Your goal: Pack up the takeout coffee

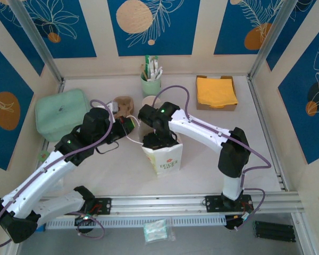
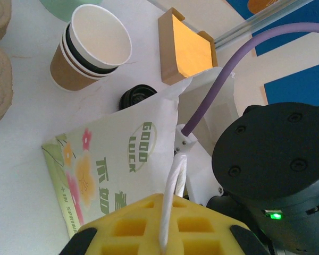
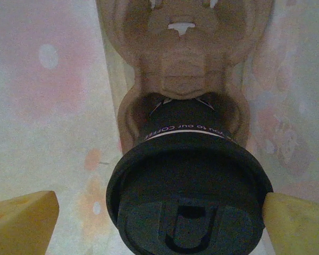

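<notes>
I have two grippers. My right gripper (image 1: pixel 158 141) is down inside the one paper bag (image 1: pixel 166 158). Its jaws are apart. One yellow pad (image 3: pixel 297 223) is right at the edge of the lid, and the other pad (image 3: pixel 21 223) is off to the side with a gap.

There is one coffee cup (image 3: pixel 189 180) with a black lid. It sits in a brown cardboard tray (image 3: pixel 183 64) at the bottom of the bag.

My left gripper (image 2: pixel 162 234) is beside the bag. Its jaws are pinched together on the bag's white string handle (image 2: pixel 173 180).

Behind the bag there is one stack of empty cups (image 2: pixel 90 48), about three. One loose black lid (image 2: pixel 138 96) lies between the stack and the bag. A second brown tray (image 1: pixel 123 104) sits near my left arm. At the back I see one green cup of sticks (image 1: pixel 151 79) and one box of yellow napkins (image 1: pixel 216 91). One soft green pouch (image 1: pixel 61 114) lies far left.

My right arm blocks the top of the bag in the view from above.

The table (image 1: pixel 212 159) is white. The walls are blue and cream, with white leaves and orange circles.
</notes>
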